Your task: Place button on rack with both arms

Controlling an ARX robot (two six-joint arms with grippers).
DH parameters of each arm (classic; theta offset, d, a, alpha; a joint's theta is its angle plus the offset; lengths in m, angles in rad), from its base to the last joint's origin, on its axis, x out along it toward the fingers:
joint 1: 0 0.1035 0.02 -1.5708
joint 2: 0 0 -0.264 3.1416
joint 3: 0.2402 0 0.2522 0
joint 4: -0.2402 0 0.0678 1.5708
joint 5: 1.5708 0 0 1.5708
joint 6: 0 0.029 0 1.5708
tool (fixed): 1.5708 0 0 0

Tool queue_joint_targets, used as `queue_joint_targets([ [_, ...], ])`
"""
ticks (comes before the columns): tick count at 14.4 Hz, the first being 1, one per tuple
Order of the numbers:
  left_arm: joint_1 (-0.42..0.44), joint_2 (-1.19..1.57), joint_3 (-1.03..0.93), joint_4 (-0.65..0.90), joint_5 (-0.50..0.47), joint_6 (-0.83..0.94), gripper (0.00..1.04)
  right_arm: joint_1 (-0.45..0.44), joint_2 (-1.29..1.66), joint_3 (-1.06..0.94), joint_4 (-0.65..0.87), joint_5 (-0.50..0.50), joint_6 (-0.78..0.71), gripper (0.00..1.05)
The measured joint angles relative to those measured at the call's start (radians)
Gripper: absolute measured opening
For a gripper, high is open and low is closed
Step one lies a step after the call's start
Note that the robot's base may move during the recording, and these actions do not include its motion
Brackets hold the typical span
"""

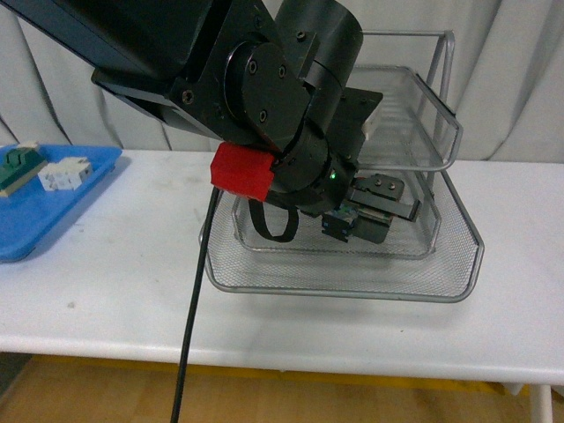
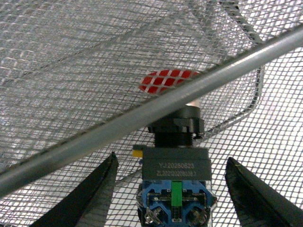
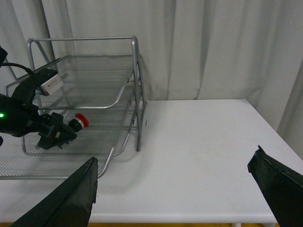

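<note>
The button [image 2: 176, 170] lies inside the silver rack [image 1: 458, 264], on a mesh tray under the top tier. Its black and blue body sits between the open fingers [image 2: 94, 194] of my left gripper [image 2: 173, 189], which do not touch it. Its red cap [image 2: 168, 80] shows through the mesh behind a frame tube. In the front view the left arm reaches into the rack, with the gripper [image 1: 366, 216] by the button [image 1: 339, 222]. The right wrist view shows the rack [image 3: 135, 94] and the red cap [image 3: 81, 121]. My right gripper [image 3: 175, 194] is open and empty above the white table, to the right of the rack.
A flat blue tray [image 1: 53, 220] at the table's left holds a green and beige block [image 1: 19, 166] and a white blocky part [image 1: 66, 174]. A black cable [image 1: 194, 308] hangs from the left arm. The rack's bottom tray is pulled forward. Curtains hang behind.
</note>
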Motion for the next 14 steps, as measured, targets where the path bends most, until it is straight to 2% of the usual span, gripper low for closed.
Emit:
queue_joint_targets([
  [4, -0.011, -0.1, -0.097, 0.051, 0.003, -0.011, 1.0, 0.0, 0.0, 0.0, 0.0, 0.0, 0.0, 0.98],
  [9, -0.012, -0.298, -0.28, 0.189, -0.037, -0.017, 0.98, 0.0, 0.0, 0.0, 0.0, 0.0, 0.0, 0.98],
  [14, 0.019, -0.568, -0.56, 0.341, -0.189, 0.014, 0.98, 0.0, 0.0, 0.0, 0.0, 0.0, 0.0, 0.98],
])
